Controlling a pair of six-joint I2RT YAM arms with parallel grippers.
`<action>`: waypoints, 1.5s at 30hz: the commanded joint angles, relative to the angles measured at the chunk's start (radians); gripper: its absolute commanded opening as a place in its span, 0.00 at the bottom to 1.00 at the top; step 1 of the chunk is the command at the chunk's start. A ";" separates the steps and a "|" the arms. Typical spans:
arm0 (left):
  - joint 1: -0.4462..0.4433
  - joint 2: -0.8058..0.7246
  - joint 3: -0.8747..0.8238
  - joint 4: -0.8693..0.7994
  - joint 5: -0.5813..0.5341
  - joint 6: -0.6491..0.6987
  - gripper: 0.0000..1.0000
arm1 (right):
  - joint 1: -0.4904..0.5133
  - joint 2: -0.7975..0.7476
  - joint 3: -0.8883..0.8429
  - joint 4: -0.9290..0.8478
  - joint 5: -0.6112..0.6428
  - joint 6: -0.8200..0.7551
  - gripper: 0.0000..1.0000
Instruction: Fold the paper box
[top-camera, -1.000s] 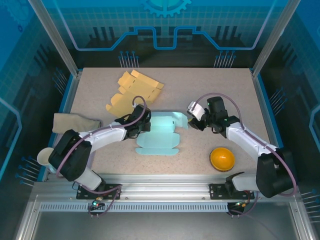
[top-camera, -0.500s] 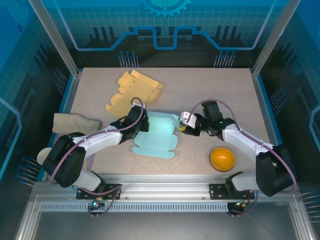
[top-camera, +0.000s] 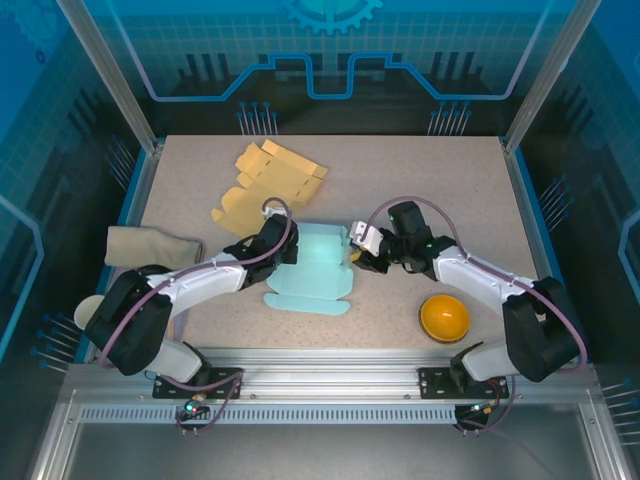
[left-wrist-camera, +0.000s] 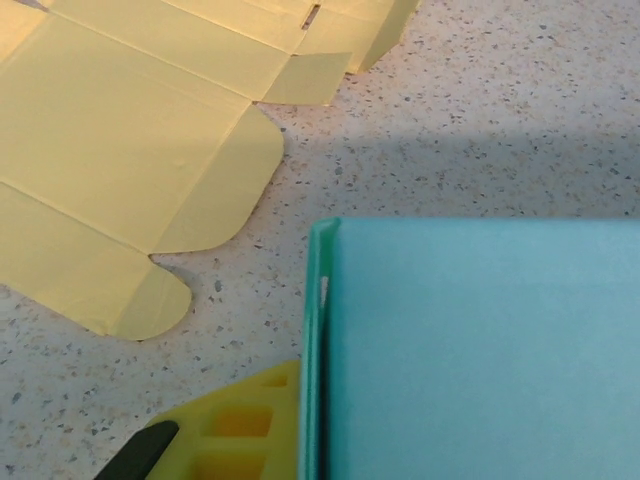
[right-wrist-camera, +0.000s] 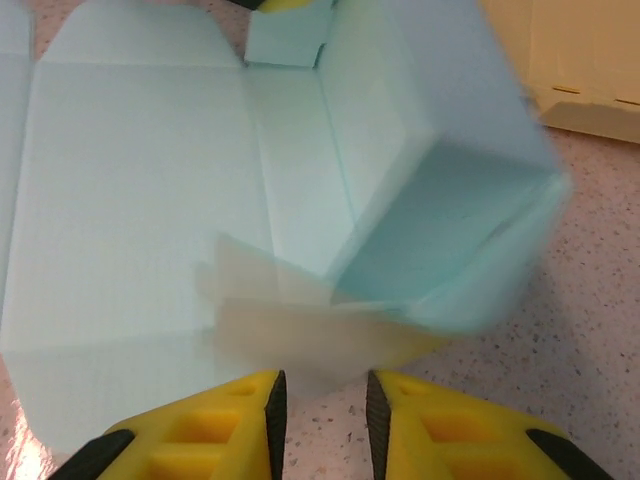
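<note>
1. Top external view.
   - Item: paper box (top-camera: 312, 272), a pale blue blank, part folded, lying mid-table (top-camera: 450, 190) between the two arms.
   - At its left edge is the left gripper (top-camera: 283, 247).
   - At its right edge is the right gripper (top-camera: 361, 252), touching it or just beside it.
   - The arms are equally near, one to each side.
   - A yellow blank (top-camera: 265, 185) lies flat just beyond the box.

2. Left wrist view.
   - One yellow finger (left-wrist-camera: 235, 432) stands directly against the outer face of a raised blue wall (left-wrist-camera: 312, 340). Its mate is hidden behind that wall.
   - The jaws are judged to be pressed together on the wall, pinching the paper box at its left side.
   - The wall's top edge runs straight away from the camera.

3. Right wrist view.
   - The fingertips (right-wrist-camera: 262, 400) stand a narrow slit apart. Bare table shows through the slit and nothing is seen between them.
   - A pale side flap (right-wrist-camera: 290, 335), blurred, lies straight ahead of the tips, with its near edge just beyond them. Whether they touch cannot be told.
   - Past the flap, the flat floor panel lies to the left and a raised boxed end to the right.
   - Judgement: the coming move turns on this flap lying dead ahead of the right jaws. It can be nudged or nipped inward toward the wall that the left side anchors.
</note>
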 joint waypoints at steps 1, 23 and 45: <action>-0.057 0.014 0.038 0.077 0.067 -0.021 0.13 | 0.023 0.028 0.056 0.108 0.045 0.099 0.29; -0.104 0.051 0.093 0.022 0.096 -0.151 0.13 | 0.032 0.130 0.056 0.266 0.386 0.340 0.35; -0.114 0.107 0.212 -0.270 -0.047 -0.277 0.14 | 0.080 0.146 0.129 0.158 0.841 0.500 0.36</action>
